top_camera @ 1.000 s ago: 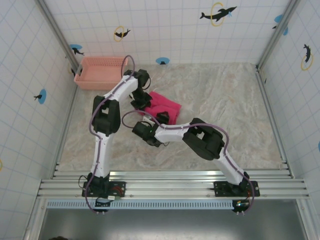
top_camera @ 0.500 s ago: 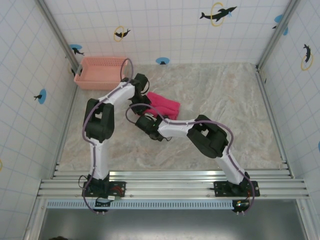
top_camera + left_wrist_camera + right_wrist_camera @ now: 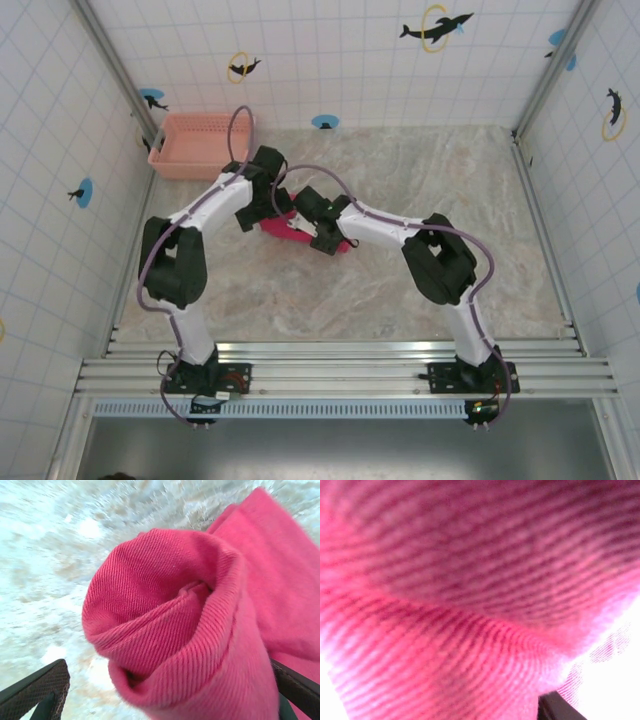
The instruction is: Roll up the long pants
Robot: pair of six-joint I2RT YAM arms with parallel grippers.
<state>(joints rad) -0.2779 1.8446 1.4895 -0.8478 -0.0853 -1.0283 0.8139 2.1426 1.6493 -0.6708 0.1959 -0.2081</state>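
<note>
Two arms lean in over the middle-left of the marbled desk (image 3: 460, 220) and meet above the long pants (image 3: 292, 230). From above, the pants are a short, narrow magenta bundle lying on the desk, most of it hidden under the two wrists. The left arm (image 3: 205, 205) bends in from the left side and the right arm (image 3: 385, 228) reaches across from the right, so their ends come in close together over the cloth.

Seen from the left wrist, the long pants (image 3: 200, 630) are plainly wound into a thick roll, and the coiled end faces the camera with its layers curling inward. The left jaws stand released, spread to either side of the roll. One of the dark fingers (image 3: 40, 692) sits at the lower left with bare desk between it and the cloth, and the other peeks out from behind the roll at the lower right.

From the right wrist, ribbed pink cloth (image 3: 470, 580) is pressed right up to the lens and blurred. A dark finger corner (image 3: 560, 709) pokes in at the bottom. I cannot tell whether the right jaws are clenched or released.

A pale pink lattice basket (image 3: 195, 168) sits in the far left corner, well apart from the pants.
</note>
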